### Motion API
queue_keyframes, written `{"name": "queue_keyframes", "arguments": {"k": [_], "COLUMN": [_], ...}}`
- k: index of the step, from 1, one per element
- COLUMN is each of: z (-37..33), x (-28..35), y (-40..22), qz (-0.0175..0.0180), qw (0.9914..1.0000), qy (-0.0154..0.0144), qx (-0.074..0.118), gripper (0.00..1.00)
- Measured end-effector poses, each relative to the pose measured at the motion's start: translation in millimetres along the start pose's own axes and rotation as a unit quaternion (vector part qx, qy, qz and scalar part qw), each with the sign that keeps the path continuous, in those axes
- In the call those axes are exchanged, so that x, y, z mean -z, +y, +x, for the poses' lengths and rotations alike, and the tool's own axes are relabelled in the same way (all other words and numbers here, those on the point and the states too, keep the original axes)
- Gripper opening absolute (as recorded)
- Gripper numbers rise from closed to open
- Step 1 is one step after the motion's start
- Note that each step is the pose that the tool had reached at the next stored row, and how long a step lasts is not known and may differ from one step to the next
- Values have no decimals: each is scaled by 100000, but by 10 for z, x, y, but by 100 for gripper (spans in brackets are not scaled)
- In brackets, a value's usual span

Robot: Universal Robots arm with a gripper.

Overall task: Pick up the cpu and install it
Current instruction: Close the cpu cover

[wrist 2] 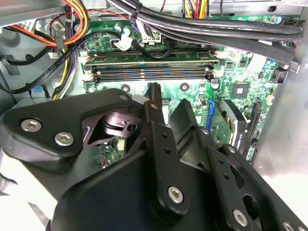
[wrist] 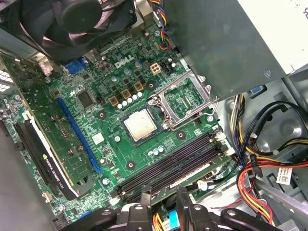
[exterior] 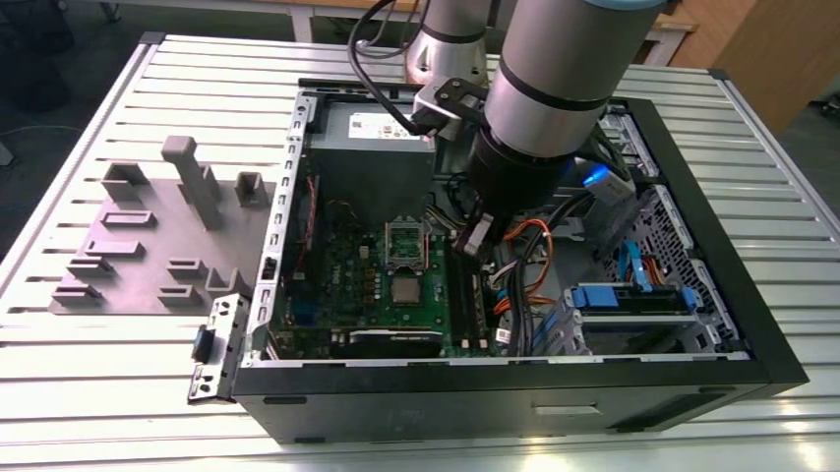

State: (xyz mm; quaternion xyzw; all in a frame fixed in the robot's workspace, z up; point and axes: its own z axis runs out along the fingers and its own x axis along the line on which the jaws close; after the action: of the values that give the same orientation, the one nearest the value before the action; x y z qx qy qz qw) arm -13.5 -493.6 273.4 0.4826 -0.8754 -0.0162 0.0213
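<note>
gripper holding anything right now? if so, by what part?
Nothing held. The gripper has an empty gap between its fingers, above the memory slots. The cpu lies on the motherboard beside the open socket frame, untouched.

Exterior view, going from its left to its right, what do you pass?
Grey plastic fixture block with upright posts → green motherboard → small square silvery cpu → bundle of orange cables → blue-fronted drive bay.

An open computer case (exterior: 683, 379) sits on a slatted table (exterior: 79, 393), beside a grey fixture block (exterior: 145, 251).
</note>
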Motion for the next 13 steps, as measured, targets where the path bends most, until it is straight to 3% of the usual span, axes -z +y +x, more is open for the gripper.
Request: {"name": "queue_keyframes", "arguments": {"k": [2, 4, 8, 13], "z": [0, 0, 0, 0], "x": [0, 0, 0, 0], "y": [0, 0, 0, 0], "qz": [1, 1, 1, 0], "qw": [100000, 100000, 100000, 100000], "qy": [0, 2, 1, 1], "qx": [5, 12, 26, 39], "gripper": [33, 21, 11, 11]}}
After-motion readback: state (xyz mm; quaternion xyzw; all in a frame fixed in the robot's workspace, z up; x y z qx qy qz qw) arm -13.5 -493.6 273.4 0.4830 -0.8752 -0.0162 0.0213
